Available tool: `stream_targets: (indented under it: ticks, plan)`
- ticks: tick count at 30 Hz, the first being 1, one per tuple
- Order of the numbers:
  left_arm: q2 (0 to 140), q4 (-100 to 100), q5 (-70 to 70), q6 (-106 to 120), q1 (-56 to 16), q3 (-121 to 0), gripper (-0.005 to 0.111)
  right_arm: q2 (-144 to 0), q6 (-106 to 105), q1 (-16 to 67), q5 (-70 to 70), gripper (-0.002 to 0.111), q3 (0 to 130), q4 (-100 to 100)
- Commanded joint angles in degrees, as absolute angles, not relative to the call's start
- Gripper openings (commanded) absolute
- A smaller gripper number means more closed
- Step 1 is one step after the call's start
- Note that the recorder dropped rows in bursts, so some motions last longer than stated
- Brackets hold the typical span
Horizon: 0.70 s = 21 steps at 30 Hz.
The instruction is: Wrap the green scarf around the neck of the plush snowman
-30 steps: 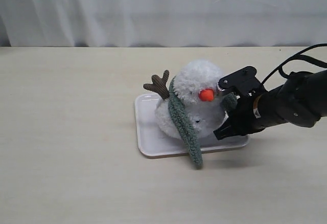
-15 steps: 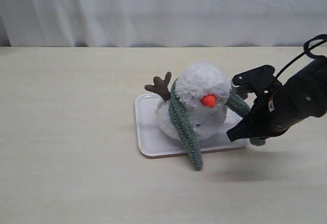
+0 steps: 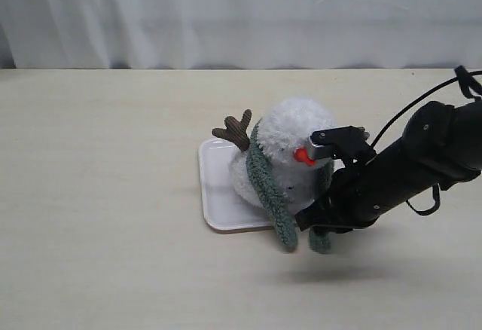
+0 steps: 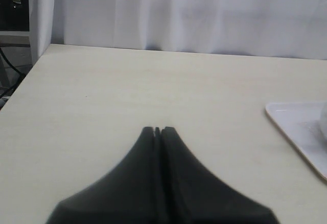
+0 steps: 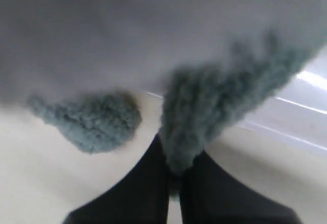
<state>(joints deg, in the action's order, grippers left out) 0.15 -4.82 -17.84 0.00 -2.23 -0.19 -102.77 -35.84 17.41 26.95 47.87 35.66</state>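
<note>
The snowman (image 3: 290,130) sat on the white tray (image 3: 218,194) in the middle of the table (image 3: 113,194), and its orange nose (image 3: 303,155) pointed to the near right. The green scarf (image 3: 263,175) went around the back of its neck, which was mostly hidden under the wool. One end hung down the left side of its front and touched the table just past the near edge of the tray. The right gripper (image 3: 320,221) had its jaws pinching the other end, low down at the near right of the snowman, so the two ends hung close beside each other. The left gripper (image 4: 157,130) had its jaws pressed together on nothing, over bare table away from the snowman. We thought the step in hand was to carry the held end across the front, under the nose, to the left side. To do it well, we thought we should pull gently, because the snowman looked soft and light and could tip or slide on the tray. We also thought the held end should cross over the other end high up, by the neck, before the jaws let go, or the scarf might slip down.
</note>
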Motion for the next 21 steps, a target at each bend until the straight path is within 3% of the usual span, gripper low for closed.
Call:
stream_targets:
  ticks: [1,5,12,18,21]
  plan:
    - [0.0,-5.0,-17.4,0.0,-2.7,0.0,0.0,-106.4,-41.5,17.5,23.4,0.004,47.8,40.9]
    - [0.0,-5.0,-17.4,0.0,-2.7,0.0,0.0,-106.1,-44.2,17.5,23.7,0.007,47.8,43.0]
    - [0.0,-5.0,-17.4,0.0,-2.7,0.0,0.0,-99.0,-42.4,17.5,28.4,0.058,47.8,43.0]
    - [0.0,-5.0,-17.4,0.0,-2.7,0.0,0.0,-93.1,-39.6,17.5,37.0,0.062,47.8,42.9]
    - [0.0,-5.0,-17.4,0.0,-2.7,0.0,0.0,-88.5,-38.1,17.5,49.4,0.062,47.8,42.9]
